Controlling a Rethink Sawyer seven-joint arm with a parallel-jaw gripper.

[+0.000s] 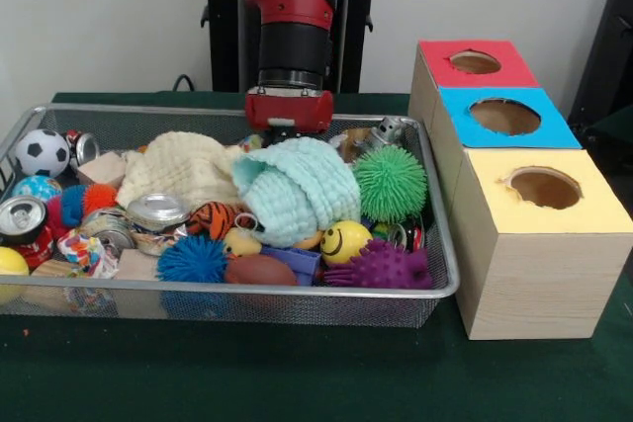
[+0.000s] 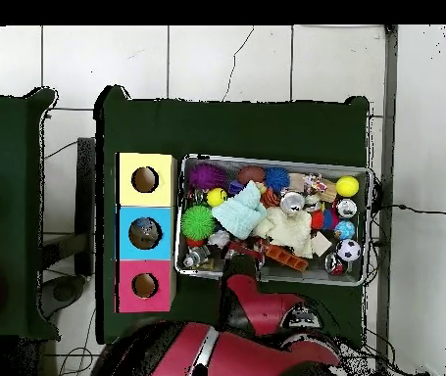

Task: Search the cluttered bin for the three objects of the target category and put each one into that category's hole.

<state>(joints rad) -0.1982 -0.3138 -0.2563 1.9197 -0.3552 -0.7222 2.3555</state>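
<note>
The wire mesh bin (image 1: 247, 294) sits left of the boxes, full of mixed objects; in the overhead view (image 2: 266, 157) it lies right of them. My gripper (image 1: 289, 131) reaches down at the bin's far rim, above the middle, behind a mint cloth (image 1: 297, 190) and a cream cloth (image 1: 183, 167). Its tips are hidden by the clutter. Around it lie a green spiky ball (image 1: 391, 183), a purple spiky toy (image 1: 381, 266), a yellow smiley ball (image 1: 344, 241), a blue spiky ball (image 1: 191, 259), a soccer ball (image 1: 42, 152) and crushed cans (image 1: 22, 216).
Three wooden boxes stand in a row beside the bin, each with a round hole: red top (image 1: 440, 66) farthest, blue top (image 1: 460, 126) in the middle, yellow top (image 1: 495, 200) nearest. The table has a dark green cloth (image 1: 297, 373).
</note>
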